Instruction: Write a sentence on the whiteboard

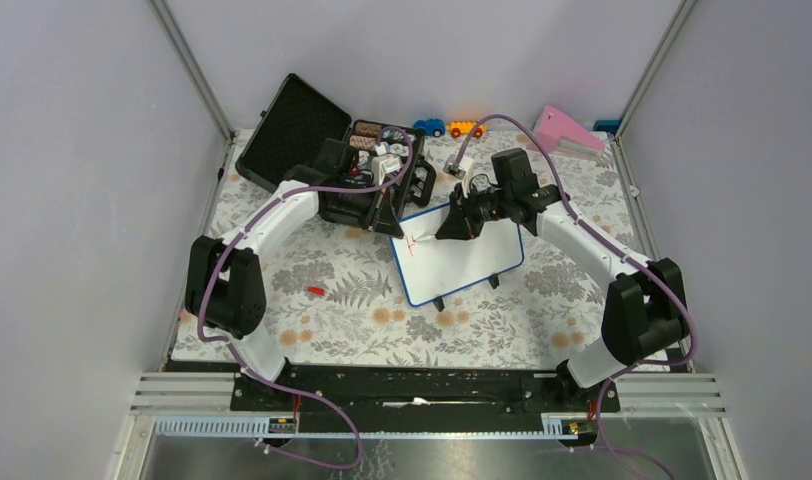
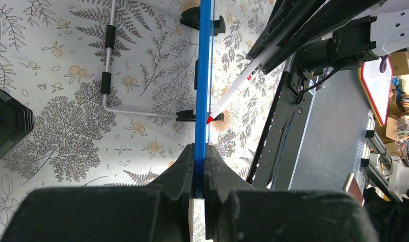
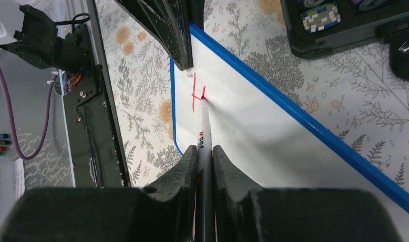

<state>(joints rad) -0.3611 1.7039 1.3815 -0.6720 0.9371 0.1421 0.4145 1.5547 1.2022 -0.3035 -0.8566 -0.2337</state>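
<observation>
The whiteboard [image 1: 467, 258], white with a thin blue frame, stands tilted on the flowered mat. My left gripper [image 1: 390, 226] is shut on its upper left edge; in the left wrist view the blue frame [image 2: 203, 75] runs straight between the jaws of that gripper [image 2: 200, 166]. My right gripper [image 3: 205, 154] is shut on a white marker [image 3: 202, 128]. The marker's red tip touches the board [image 3: 273, 131] near that corner. The sentence is a few red strokes [image 3: 196, 96] there, also visible from above as red strokes [image 1: 412, 243].
An open black case [image 1: 332, 165] with chips stands just behind the board's left corner. A red cap [image 1: 315, 291] lies on the mat at left. A blue toy car [image 1: 429, 127], an orange toy car [image 1: 465, 129] and a pink object [image 1: 567, 135] sit at the back. The board's wire stand [image 2: 108, 75] rests behind it.
</observation>
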